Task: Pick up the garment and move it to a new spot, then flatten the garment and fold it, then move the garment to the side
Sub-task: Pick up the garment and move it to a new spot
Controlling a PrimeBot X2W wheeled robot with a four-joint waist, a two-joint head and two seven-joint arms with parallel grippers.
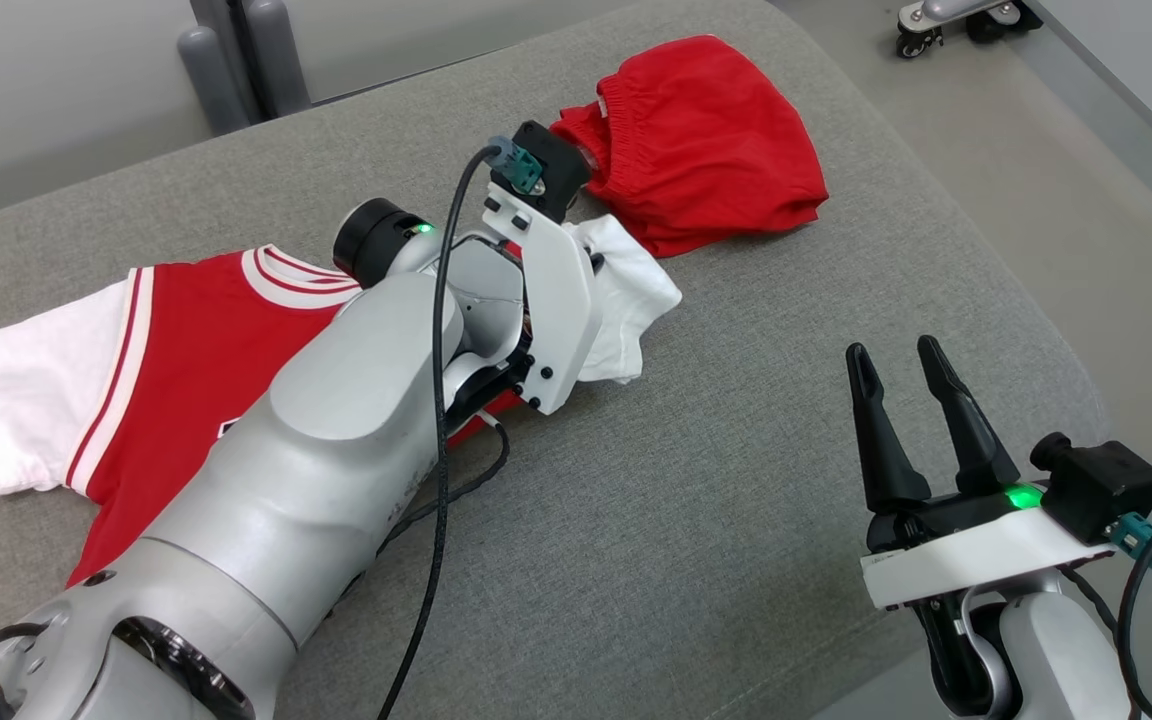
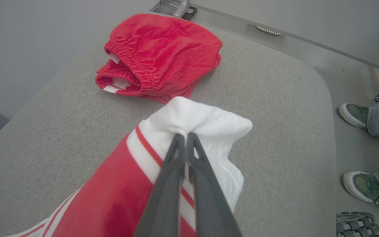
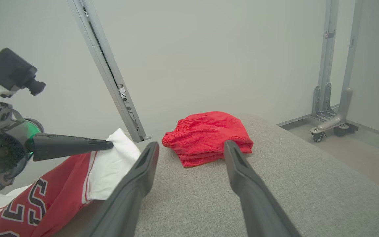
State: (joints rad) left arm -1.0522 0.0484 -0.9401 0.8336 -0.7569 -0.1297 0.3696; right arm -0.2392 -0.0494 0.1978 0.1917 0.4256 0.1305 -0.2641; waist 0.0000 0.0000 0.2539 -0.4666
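left gripper [image 2: 185, 135]: fingers pressed together, pinching a fold of the white sleeve [image 2: 209, 120] of the jersey [image 1: 176, 350]. The fabric bunches into a peak right at the tips. In the right wrist view the pinched sleeve sits raised off the grey cushion [image 1: 736, 470], and the red body slopes down from it toward the left.

The jersey has a red body, white sleeves, red-white stripe trim at the collar and armholes, and dark block letters on the chest. The body lies on the left half of the cushion, partly under the left forearm [image 1: 336, 440]. The other sleeve lies flat at the left edge.

red shorts [image 1: 716, 140]: folded pile on the far side, right of centre, just beyond the pinched sleeve. Can't tell if the two touch.

right gripper [image 1: 893, 348]: fingers spread apart with nothing between them, pointing far. It hangs over the near right of the cushion, well apart from the jersey.

On the floor [image 1: 1036, 150] right of the cushion are a person's two shoes [image 2: 355, 115] and jean cuffs. A wheeled stand base [image 3: 331, 126] is at the far right.
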